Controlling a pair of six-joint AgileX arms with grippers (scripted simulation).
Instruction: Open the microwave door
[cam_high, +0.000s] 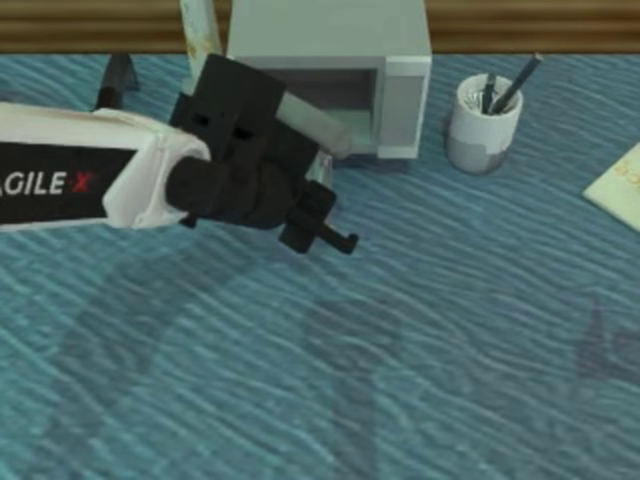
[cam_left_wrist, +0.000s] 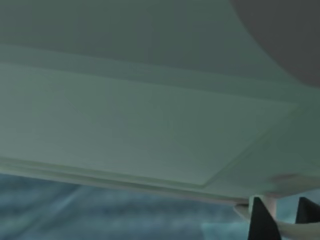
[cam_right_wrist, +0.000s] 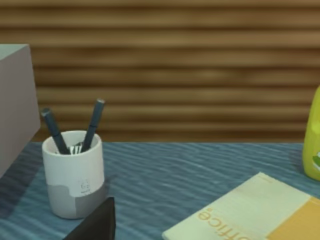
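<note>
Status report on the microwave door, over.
Left gripper at the microwave door, which is swung partly open; cavity showing. Right arm out of the top view. Pen cup right of the microwave, clear of the door.

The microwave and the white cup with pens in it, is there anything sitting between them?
No. In the top view only bare blue table separates the microwave from the pen cup.

1. The microwave (cam_high: 400, 60) is a pale grey-white box at the table's far edge, a plain control panel on its right side and its dark cavity exposed.
2. The microwave door (cam_high: 315, 120) stands swung open, angling out towards the front right.
</note>
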